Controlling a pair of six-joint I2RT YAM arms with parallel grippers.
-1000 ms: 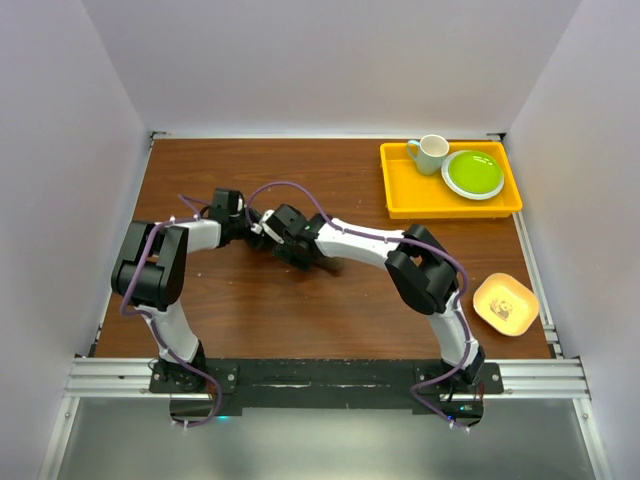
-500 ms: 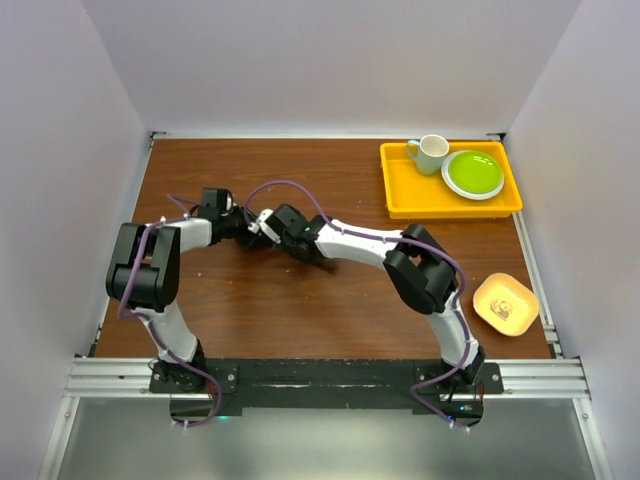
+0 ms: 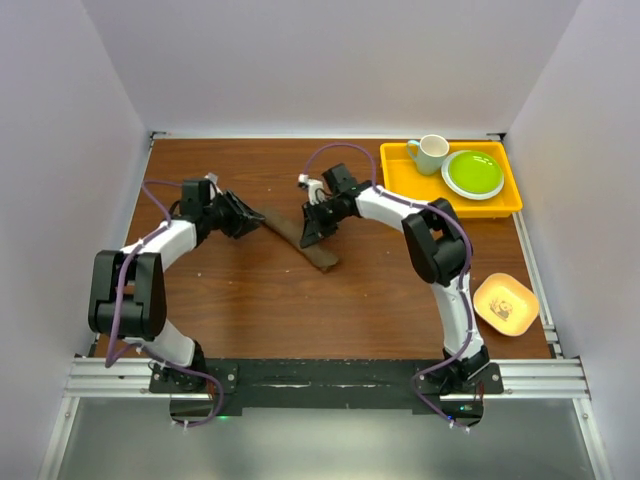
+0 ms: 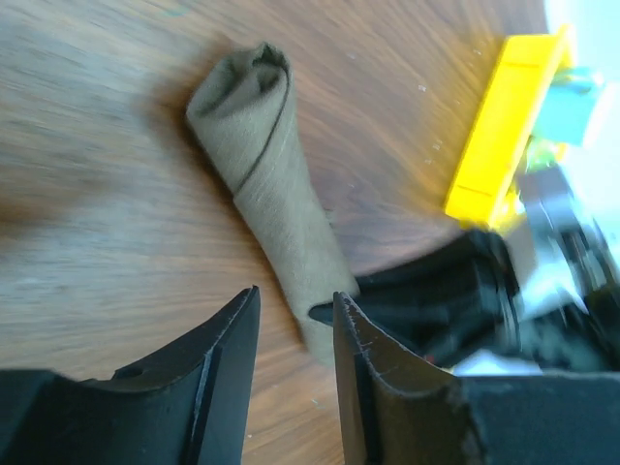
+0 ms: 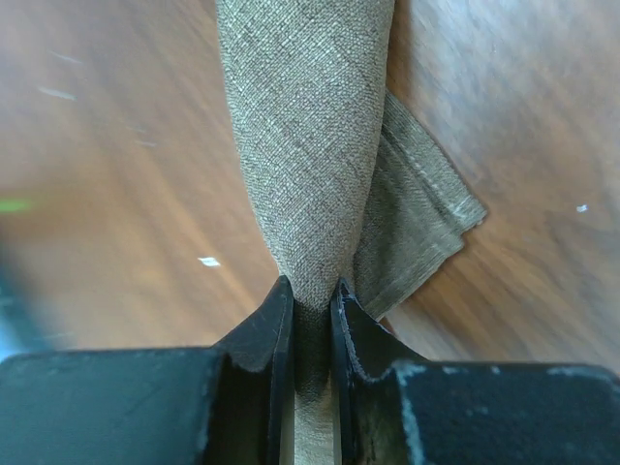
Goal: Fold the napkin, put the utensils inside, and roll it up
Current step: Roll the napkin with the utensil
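The napkin lies on the table as a dark brown roll, slanting from back left to front right. My right gripper comes at it from the right. The right wrist view shows that gripper shut on the napkin, with a loose flap spread beside the roll. My left gripper sits just off the roll's left end. In the left wrist view it stands open, with nothing between its fingers and the napkin just ahead. The utensils are hidden.
A yellow tray at the back right holds a pale cup and a green plate. A small yellow bowl sits near the right edge. White walls close in the table on three sides.
The two grippers, close together over the roll before, have parted. The left one opened and drew back to the left. The right one turned in place and shut on the napkin.
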